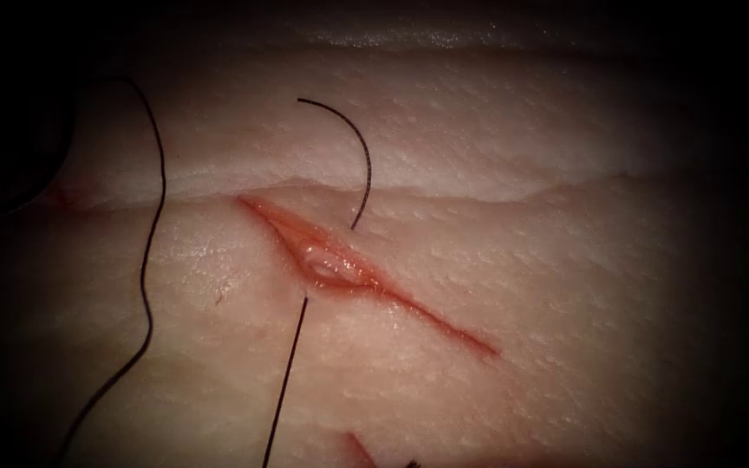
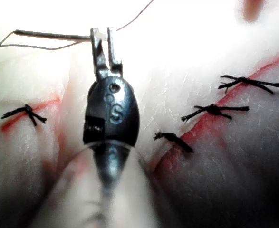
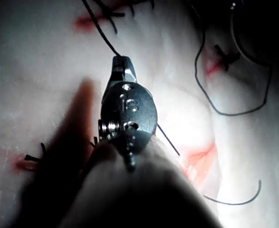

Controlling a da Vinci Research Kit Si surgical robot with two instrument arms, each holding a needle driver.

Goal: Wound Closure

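Note:
The cut (image 1: pixel 340 264) runs slantwise across the tissue (image 1: pixel 522 260), gaping and wet with red fluid at its middle. Black thread (image 1: pixel 364 169) arcs down into the tissue just right of the cut, comes out on the left side and runs toward the near edge as a straight strand (image 1: pixel 288 381). My left tool (image 2: pixel 103 40) grips the dark needle (image 2: pixel 53 35) near one end; the needle sticks out sideways above the tissue, not in it. My right tool (image 3: pixel 122 61) is shut on a strand of thread (image 3: pixel 101 31) that leads away from its tip.
A second slack length of thread (image 1: pixel 151 251) winds over the tissue left of the cut. Other cuts closed with black knotted stitches (image 2: pixel 215 109) lie beside the left tool. More stitches (image 3: pixel 106 14) and a thread loop (image 3: pixel 234 111) lie around the right tool.

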